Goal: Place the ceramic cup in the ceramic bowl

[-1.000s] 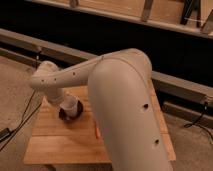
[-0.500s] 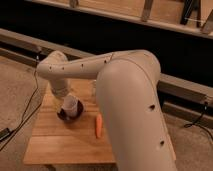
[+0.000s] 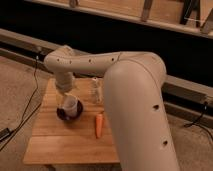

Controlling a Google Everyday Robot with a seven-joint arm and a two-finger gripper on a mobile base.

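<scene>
While the gripper (image 3: pixel 65 99) hangs low over the wooden table (image 3: pixel 55 145), fingers open, the ceramic cup (image 3: pixel 69 107) sits directly beneath it inside the ceramic bowl (image 3: pixel 67 115); a carrot (image 3: pixel 99 125) lies nearby.

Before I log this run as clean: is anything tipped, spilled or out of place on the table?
Nothing stands out. The ceramic cup sits in the ceramic bowl, the gripper right above it; the carrot lies flat beside them.
</scene>
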